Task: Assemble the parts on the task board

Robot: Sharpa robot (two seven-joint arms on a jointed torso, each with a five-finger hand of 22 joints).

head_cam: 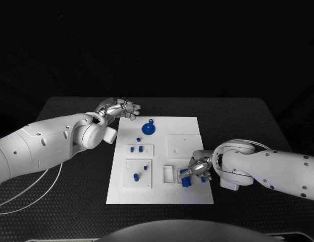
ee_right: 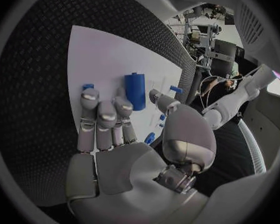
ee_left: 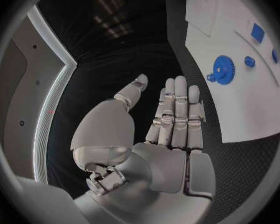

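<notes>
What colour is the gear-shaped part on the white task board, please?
Blue gear-shaped part; the left wrist view shows it best.

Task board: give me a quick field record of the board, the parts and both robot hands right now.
board: white task board mid-table
gear: blue gear lies at the board's far end
small parts: blue pieces on the board's left half
left robot hand: open, holds nothing, over the table off the board's far left corner
right robot hand: over the board's near right, fingers by a blue cylinder; grip cannot be told

The white board lies flat mid-table; a blue gear rests near its far end, small blue parts seemingly standing nearer.
</notes>
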